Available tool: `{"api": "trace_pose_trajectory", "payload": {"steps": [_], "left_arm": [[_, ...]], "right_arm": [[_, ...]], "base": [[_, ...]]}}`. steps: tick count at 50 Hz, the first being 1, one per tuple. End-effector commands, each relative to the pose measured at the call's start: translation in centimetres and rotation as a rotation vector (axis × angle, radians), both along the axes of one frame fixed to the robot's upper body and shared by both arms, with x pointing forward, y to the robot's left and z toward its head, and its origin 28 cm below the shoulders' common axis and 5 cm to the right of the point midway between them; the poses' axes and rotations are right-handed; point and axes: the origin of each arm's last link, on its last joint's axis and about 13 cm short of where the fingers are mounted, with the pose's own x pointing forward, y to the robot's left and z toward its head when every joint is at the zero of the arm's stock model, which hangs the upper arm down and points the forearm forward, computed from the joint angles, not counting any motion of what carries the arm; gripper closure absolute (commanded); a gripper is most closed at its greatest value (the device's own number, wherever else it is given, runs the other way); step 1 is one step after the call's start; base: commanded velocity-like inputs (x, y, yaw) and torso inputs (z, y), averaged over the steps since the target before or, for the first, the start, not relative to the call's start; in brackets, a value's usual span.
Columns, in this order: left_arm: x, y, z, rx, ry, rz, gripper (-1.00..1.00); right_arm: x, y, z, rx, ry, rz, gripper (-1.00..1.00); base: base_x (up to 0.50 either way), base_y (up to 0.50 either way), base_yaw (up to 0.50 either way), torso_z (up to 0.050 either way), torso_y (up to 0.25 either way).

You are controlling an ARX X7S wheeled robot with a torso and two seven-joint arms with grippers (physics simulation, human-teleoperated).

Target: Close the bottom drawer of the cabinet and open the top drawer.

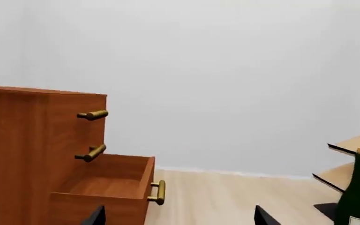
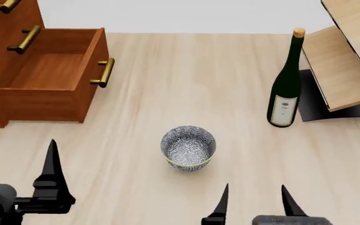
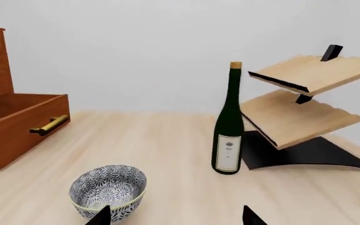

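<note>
Left claw (image 2: 18, 157): black pointed fingers spread wide, holding nothing, low over the pale wood-grain counter (image 2: 167, 84); its wrist view shows only two dark fingertips.
Right claw (image 2: 254, 200): also spread wide and empty; two tapering black fingers rise from a dark block at the near edge of the head view.
Bowl (image 2: 188, 147): just ahead of the right claw and slightly toward the left one, round, blue-and-white patterned with a pale rim. Only the head and right wrist views show it.
Bottle (image 2: 286, 79): farther ahead of the right claw, upright, dark green glass, tan cork, small white label. It stands just beside the shelf's black foot.
Shelf (image 2: 342, 56): beyond the bottle, two tilted light-wood boards on black brackets; the right wrist view shows both tiers most fully.
Bottom drawer (image 2: 55, 77): ahead of the left claw, pulled well out, a shallow reddish-brown wooden box with a bare interior and a brass bar handle (image 2: 103, 72) on its front.
Cabinet (image 1: 24, 140): behind that drawer, boxy, matching wood grain; the left wrist view shows its flat top and side, which the head view crops.
Top drawer (image 2: 2, 7): pushed in flush, farthest from the left claw, its brass handle (image 1: 93, 115) jutting from the front.
Middle drawer (image 2: 11, 35): shut as well, with a matching handle.
</note>
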Motion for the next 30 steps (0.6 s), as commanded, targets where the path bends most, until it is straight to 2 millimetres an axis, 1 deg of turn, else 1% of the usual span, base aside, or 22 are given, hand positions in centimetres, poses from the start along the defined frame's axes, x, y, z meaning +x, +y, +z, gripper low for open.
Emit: {"api": "trace_pose_trajectory", "payload": {"steps": [1,8,13,15,20,22,30], "left_arm": [[1.6,0.7,6.4,0.012,-0.138,-0.035,-1.00],[2.3,0.9,9.2,0.047,-0.187,-0.049,-1.00],[2.8,1.1,11.5,0.053,-0.221,-0.050,-1.00],[3.0,1.2,12.1,0.079,-0.233,-0.039,-1.00],[3.3,1.4,13.8,0.080,-0.245,-0.035,-1.00],[3.5,1.6,14.7,0.084,-0.254,-0.002,-1.00],[3.3,1.7,17.7,0.069,-0.320,-0.035,-1.00]], "right_arm": [[1.3,-1.1,3.3,-0.016,-0.050,-0.033,-1.00],[1.7,-1.4,4.9,-0.016,-0.073,-0.042,-1.00],[2.2,-1.9,6.3,-0.034,-0.090,-0.057,-1.00],[2.4,-2.0,6.7,-0.033,-0.095,-0.053,-1.00],[2.9,-2.2,8.1,-0.032,-0.124,-0.042,-1.00],[3.1,-2.3,8.4,-0.042,-0.119,-0.047,-1.00],[3.5,-2.3,9.6,-0.037,-0.140,-0.031,-1.00]], "base": [[0.00,0.00,0.00,0.050,0.000],[0.00,0.00,0.00,0.048,0.000],[0.00,0.00,0.00,0.000,0.000],[0.00,0.00,0.00,0.000,0.000],[0.00,0.00,0.00,0.000,0.000],[0.00,0.00,0.00,0.000,0.000],[0.00,0.00,0.00,0.000,0.000]]}}
